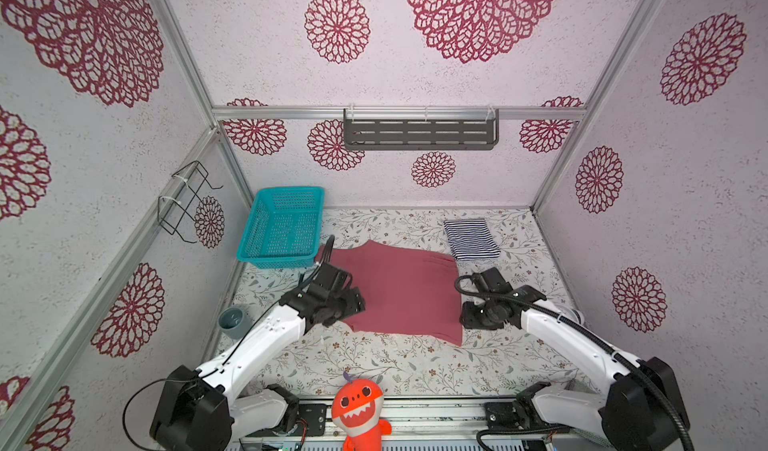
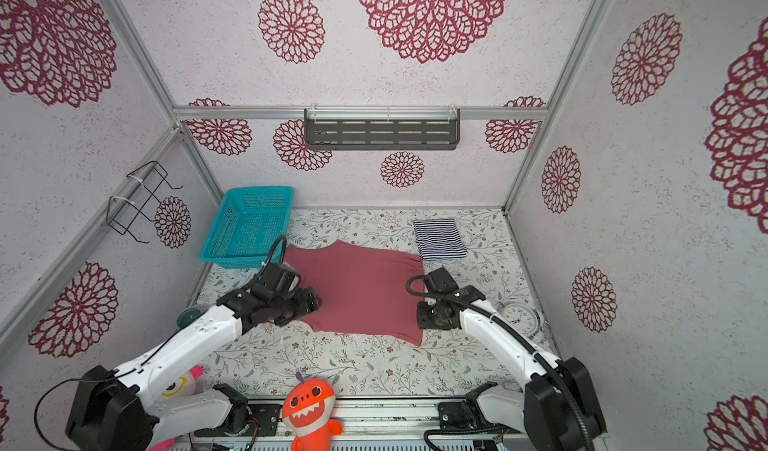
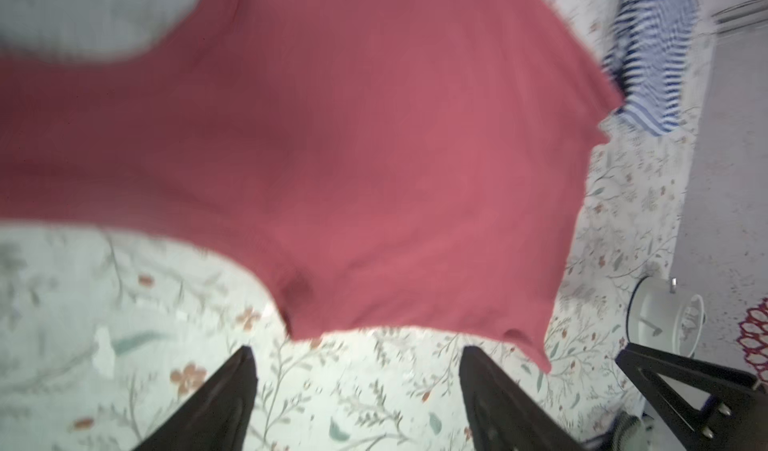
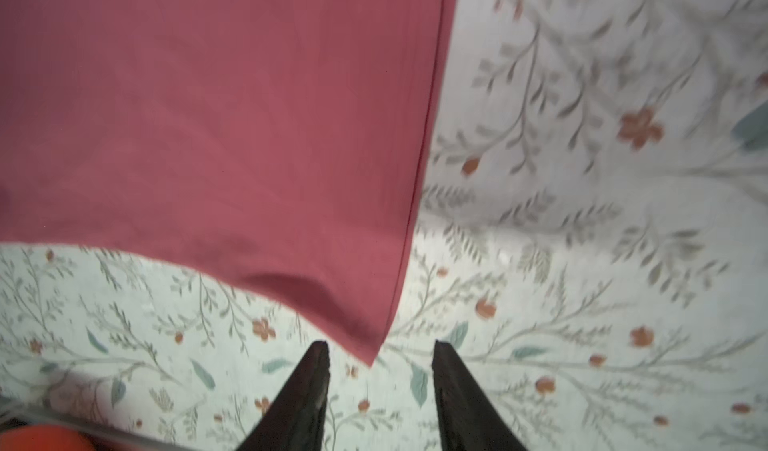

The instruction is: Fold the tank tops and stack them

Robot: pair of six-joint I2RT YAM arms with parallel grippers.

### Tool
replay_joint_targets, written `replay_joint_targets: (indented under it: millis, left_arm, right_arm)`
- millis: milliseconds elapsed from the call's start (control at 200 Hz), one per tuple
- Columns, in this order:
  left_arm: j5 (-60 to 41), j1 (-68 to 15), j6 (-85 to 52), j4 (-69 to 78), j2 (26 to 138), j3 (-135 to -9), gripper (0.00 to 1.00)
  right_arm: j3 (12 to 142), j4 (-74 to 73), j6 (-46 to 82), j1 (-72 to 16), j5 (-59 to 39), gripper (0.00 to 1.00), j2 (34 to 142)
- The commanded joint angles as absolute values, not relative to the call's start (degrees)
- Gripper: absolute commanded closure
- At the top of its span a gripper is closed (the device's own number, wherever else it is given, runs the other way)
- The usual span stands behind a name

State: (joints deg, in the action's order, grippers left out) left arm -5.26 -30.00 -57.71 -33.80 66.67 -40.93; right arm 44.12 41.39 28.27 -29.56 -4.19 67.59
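Floral tablecloth [image 1: 374, 366] covers the whole work surface of my booth, and the wall panels around it carry big crimson rosettes. The rose-red tank top [image 1: 399, 291] lies spread flat in the middle of the table in both top views [image 2: 361, 291], with its far left end close to the teal basket [image 1: 282, 224]. The striped tank top [image 1: 471, 239] sits folded into a small rectangle at the far right, just beside the red one's far corner. I cannot tell whether the two touch.

My left gripper [image 3: 357, 351] hangs at the red garment's left side. Its wrist view shows the jaws spread wide and empty over bare tablecloth, with the fabric's edge just ahead of the tips. My right gripper [image 4: 380, 345] is low at the garment's right edge. Its jaws are also parted and grasp nothing, and the top's corner [image 4: 208, 116] lies just in front of them.

An orange plush toy [image 1: 357, 411] sits at the near edge between the arm bases. A white clock [image 2: 519, 316] lies by the right wall, and a grey cup [image 1: 232, 322] stands by the left.
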Motion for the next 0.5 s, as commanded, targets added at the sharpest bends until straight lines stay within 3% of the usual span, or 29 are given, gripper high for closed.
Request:
replay_joint_targets:
  millis: [0, 200, 495]
  left_arm:
    - [-10.0, -32.4, -76.8, -22.8, 59.9, -31.5, 0.20]
    - [0.0, -37.9, -93.5, -11.4, 54.4, -19.7, 0.23]
    - [6.4, -38.6, -96.2, -2.8, 61.3, -19.4, 0.29]
  right_arm:
    - [41.6, 44.6, 35.4, -32.4, -4.8, 0.53, 63.6]
    - [40.0, 42.6, 38.1, -36.0, -2.8, 0.50, 63.9]
    - [36.4, 36.1, 39.4, -37.9, -2.7, 0.52, 66.3]
